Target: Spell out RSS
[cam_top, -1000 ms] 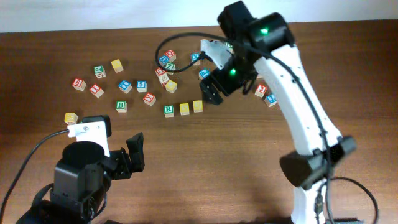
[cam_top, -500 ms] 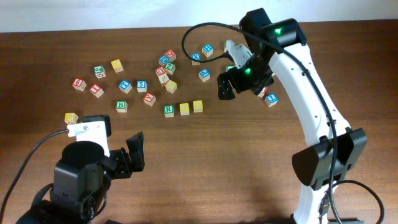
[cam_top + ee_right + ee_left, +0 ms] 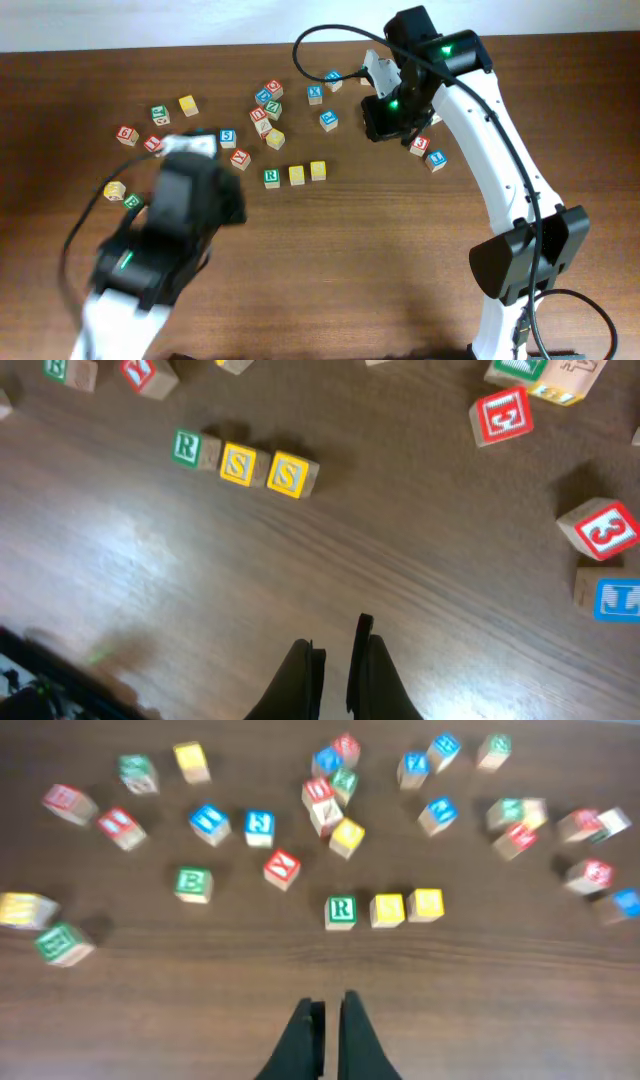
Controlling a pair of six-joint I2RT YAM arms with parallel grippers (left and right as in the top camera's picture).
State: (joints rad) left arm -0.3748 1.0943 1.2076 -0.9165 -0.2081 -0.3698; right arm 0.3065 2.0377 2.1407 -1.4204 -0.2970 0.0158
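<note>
A green R block [image 3: 271,177] and two yellow S blocks [image 3: 297,175] [image 3: 318,170] lie side by side in a row on the brown table, reading R, S, S. The left wrist view shows the same R [image 3: 341,911] and S blocks [image 3: 387,909] [image 3: 425,904] ahead of my left gripper [image 3: 330,1012], which hangs above bare wood, shut and empty. My right gripper [image 3: 337,652] is shut with nothing between its fingers, high above the table and to the right of the row, where the R [image 3: 185,447] and both S blocks [image 3: 238,464] [image 3: 290,474] show.
Several loose letter and number blocks [image 3: 430,155] lie scattered behind the row [image 3: 262,108], at the left [image 3: 126,134] and under the right arm. A yellow block [image 3: 115,190] and a green block [image 3: 133,201] sit beside the left arm [image 3: 185,200]. A black cable [image 3: 310,45] loops above the back.
Both grippers have gone from open to shut. The left arm has swung up and forward toward the blocks. The right arm has pulled back and right, away from the row.
</note>
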